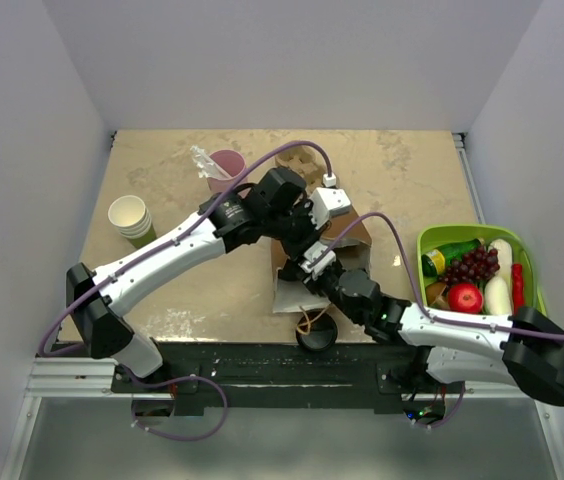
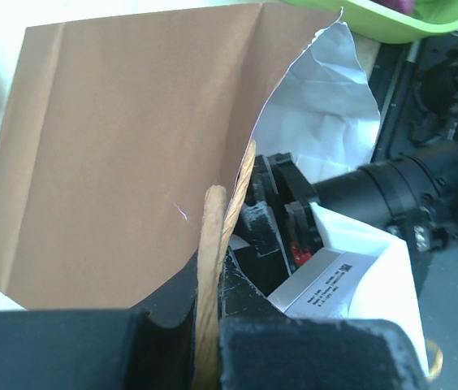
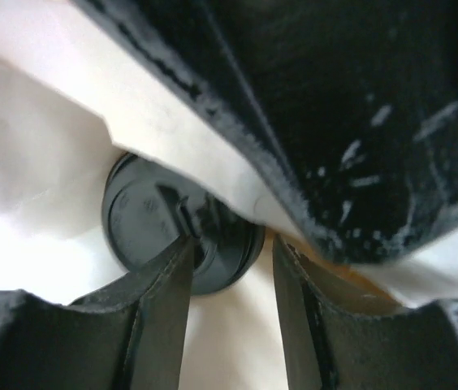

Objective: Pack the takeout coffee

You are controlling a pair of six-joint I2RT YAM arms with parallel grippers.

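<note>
Left gripper (image 2: pixel 210 321): clamped tight on the twine handle (image 2: pixel 215 236) of the brown paper bag (image 2: pixel 123 138).
Right gripper (image 3: pixel 231 313): reached inside the bag, jaws parted, nothing pinched between them.
Coffee cup (image 3: pixel 148 215): inside the bag, black lid showing just past the right fingers.
Bag: mid-table, between both arms.
Also present: green basket (image 1: pixel 524 243) of fruit at right; pink tumbler (image 1: pixel 228 164) and stacked paper cups (image 1: pixel 130 220) at left.

1. Table (image 1: pixel 402 170): tan top w/ pale worn spots.
2. Back wall (image 1: pixel 292 60), left wall (image 1: pixel 22 150) & right wall (image 1: pixel 552 120): plain, pale grey-white, close round the table.
3. Black strip (image 1: pixel 262 362) along table's near edge; metal rail (image 1: pixel 62 378) at its left end.
4. Floor (image 1: pixel 292 445): grey.
5. Light: soft, even.
</note>
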